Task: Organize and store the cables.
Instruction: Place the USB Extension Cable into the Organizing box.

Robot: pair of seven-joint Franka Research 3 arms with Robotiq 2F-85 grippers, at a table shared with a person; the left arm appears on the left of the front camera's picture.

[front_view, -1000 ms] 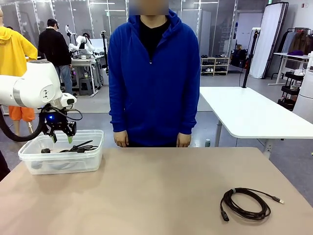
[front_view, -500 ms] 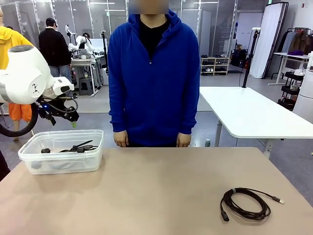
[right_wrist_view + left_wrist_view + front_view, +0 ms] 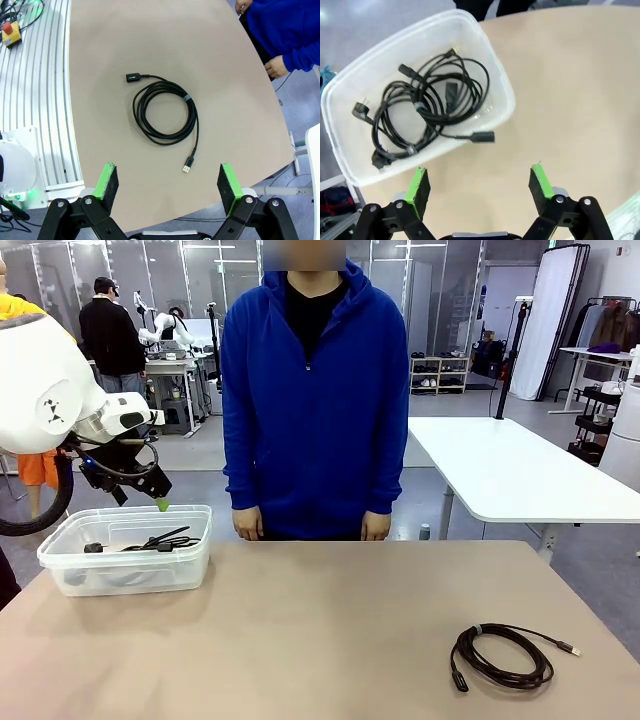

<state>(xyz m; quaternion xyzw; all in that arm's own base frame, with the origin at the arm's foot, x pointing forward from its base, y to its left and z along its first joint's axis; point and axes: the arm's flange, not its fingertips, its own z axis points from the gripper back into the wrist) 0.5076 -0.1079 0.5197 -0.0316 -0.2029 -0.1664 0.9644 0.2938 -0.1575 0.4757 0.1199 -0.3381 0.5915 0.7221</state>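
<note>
A clear plastic bin (image 3: 500,75) at upper left holds tangled black cables (image 3: 427,107). A coiled USB cable (image 3: 165,112) lies on bare tan table (image 3: 125,40). Both the left gripper (image 3: 480,182) and right gripper (image 3: 169,186) gape, empty.

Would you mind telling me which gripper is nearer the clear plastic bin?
Left. The left gripper hovers just above the clear plastic bin; the right gripper overlooks the coiled cable.

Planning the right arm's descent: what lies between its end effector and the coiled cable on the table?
Nothing: in the right wrist view the open right end effector looks down on the coiled cable, bare table around it.
</note>
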